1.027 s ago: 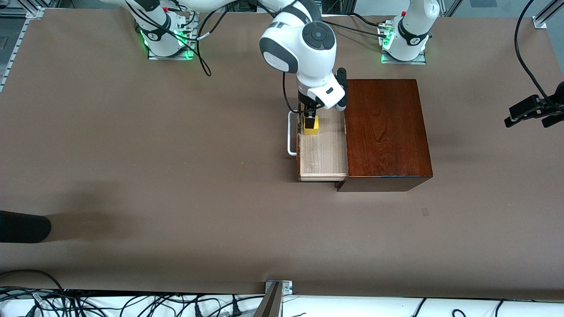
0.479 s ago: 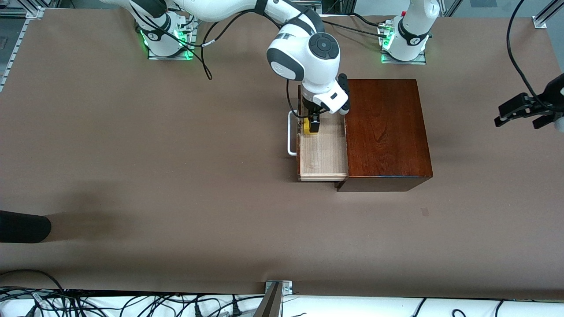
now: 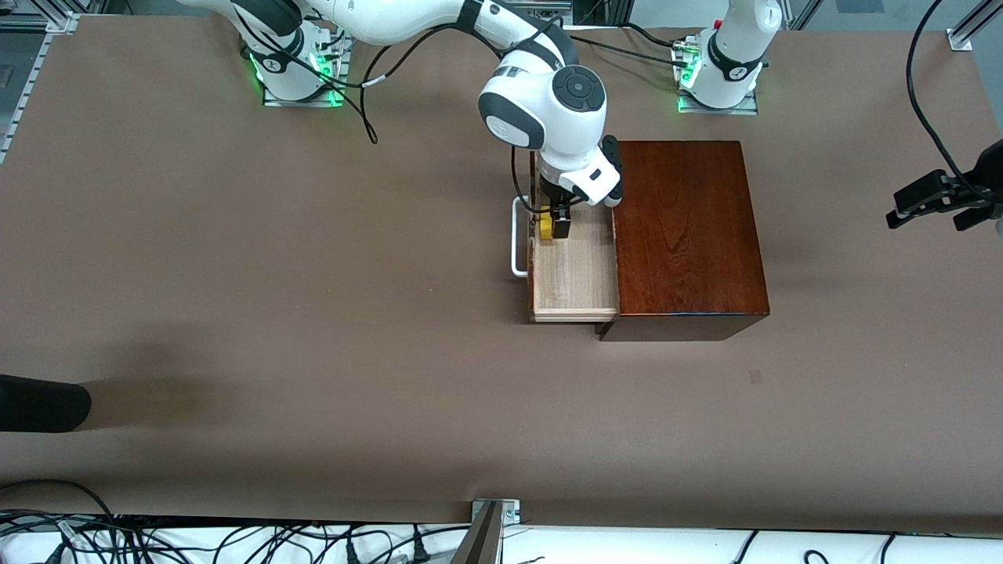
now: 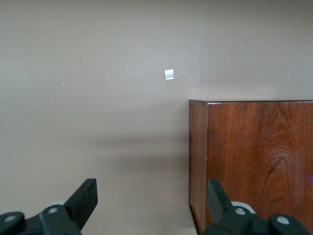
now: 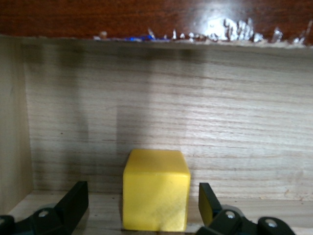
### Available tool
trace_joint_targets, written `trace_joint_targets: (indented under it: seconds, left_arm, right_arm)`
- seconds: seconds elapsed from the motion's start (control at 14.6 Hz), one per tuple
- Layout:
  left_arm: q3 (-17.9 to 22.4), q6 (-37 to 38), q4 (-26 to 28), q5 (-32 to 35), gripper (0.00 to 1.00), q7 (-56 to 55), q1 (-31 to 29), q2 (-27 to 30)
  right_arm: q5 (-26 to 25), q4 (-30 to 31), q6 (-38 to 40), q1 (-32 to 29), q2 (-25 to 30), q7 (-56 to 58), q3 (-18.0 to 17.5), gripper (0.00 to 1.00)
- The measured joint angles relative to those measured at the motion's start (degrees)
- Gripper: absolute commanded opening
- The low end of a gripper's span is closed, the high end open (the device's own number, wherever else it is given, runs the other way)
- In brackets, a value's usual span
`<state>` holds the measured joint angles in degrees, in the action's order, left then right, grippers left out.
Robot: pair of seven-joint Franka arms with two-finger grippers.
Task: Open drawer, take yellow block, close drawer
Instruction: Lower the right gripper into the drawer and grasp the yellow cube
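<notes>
The drawer stands pulled out of the dark reddish wooden box toward the right arm's end of the table, its pale wood floor on show and its white bar handle out front, so the way in from above is free. Down inside it is the right gripper, wrist pointing straight down, which suits a top-down pick in such a narrow tray. The yellow block sits on the drawer floor in the end farther from the front camera, close to the drawer's front wall, and the right wrist view shows it squarely between the two dark fingers, which are spread with a visible gap on each side, not yet touching it. That centring looks deliberate: a squeeze from here should catch two flat faces evenly. My read is that the closing pinch comes next, then a lift, with the drawer to be pushed in afterwards. The left gripper waits over the bare table at the left arm's end, fingers spread wide and holding nothing, one corner of the box in its view
</notes>
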<state>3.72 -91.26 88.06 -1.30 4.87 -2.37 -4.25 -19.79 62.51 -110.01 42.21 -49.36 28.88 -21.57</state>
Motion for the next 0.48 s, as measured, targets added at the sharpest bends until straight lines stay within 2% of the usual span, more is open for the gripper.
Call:
trace_joint_targets:
  seconds: [0.27, 0.41, 0.48]
  left_arm:
    - [-0.14, 0.00, -0.18, 0.00, 1.00, 0.00, -0.08, 0.00]
    - [-0.19, 0.01, -0.23, 0.00, 1.00, 0.00, -0.07, 0.00]
    - [-0.24, 0.02, -0.23, 0.00, 1.00, 0.00, -0.06, 0.00]
  right_arm:
    - [-0.22, 0.00, 0.00, 0.05, -0.32, 0.00, 0.04, 0.98]
    - [-0.25, 0.00, 0.00, 0.09, -0.61, 0.00, 0.05, 0.89]
    - [-0.27, 0.00, 0.00, 0.10, -0.66, 0.00, 0.05, 0.78]
